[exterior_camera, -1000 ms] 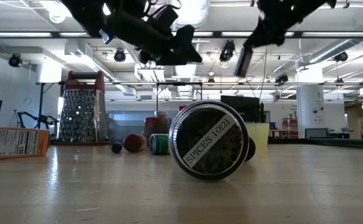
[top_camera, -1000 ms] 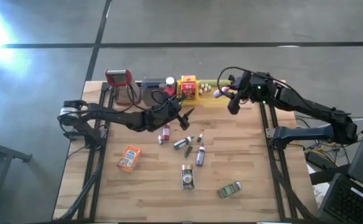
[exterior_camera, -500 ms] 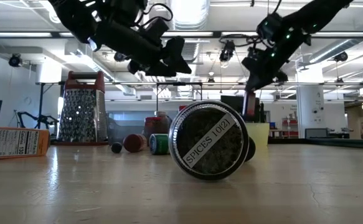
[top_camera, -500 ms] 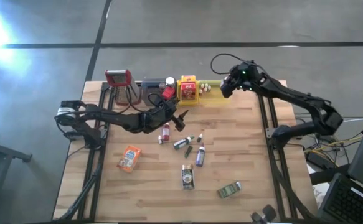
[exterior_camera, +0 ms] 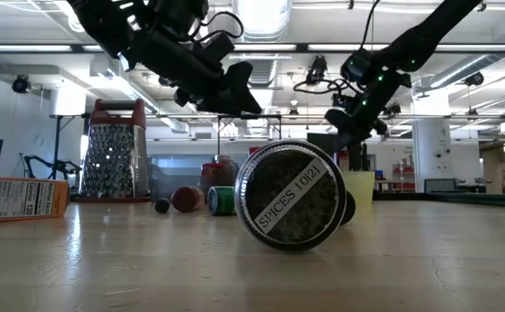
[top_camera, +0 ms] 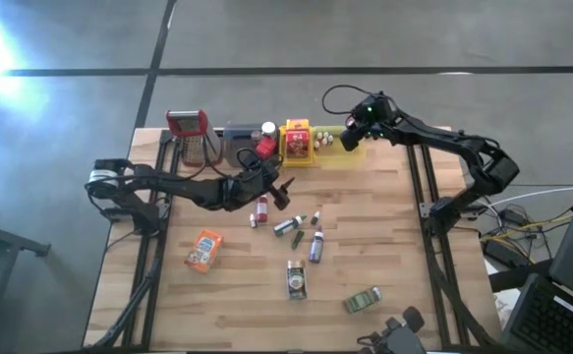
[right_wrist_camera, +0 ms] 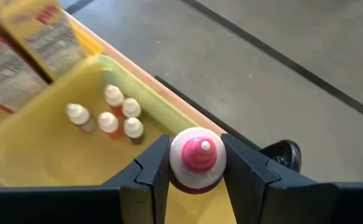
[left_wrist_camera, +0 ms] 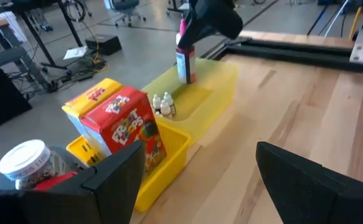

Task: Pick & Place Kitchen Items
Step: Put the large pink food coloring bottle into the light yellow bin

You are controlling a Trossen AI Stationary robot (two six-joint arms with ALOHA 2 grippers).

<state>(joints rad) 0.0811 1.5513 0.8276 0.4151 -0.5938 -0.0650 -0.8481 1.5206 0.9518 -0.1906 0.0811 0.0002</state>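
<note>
While the right gripper [right_wrist_camera: 195, 163] lowers a pink-capped bottle [right_wrist_camera: 197, 155] into the yellow tray [top_camera: 337, 157] at the surface's far edge, the left gripper [top_camera: 284, 187] hovers open, with several bottles [top_camera: 288, 226] unsorted mid-surface.

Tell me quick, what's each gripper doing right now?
Left gripper: open, empty, above the table.
Right gripper: shut on pink-capped bottle, over the green tray.

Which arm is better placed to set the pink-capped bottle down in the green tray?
The right. Its pincer is shut on the pink-capped bottle, directly over the green tray. The left pincer hangs open and empty, mid-table above the loose spice bottles.
</note>
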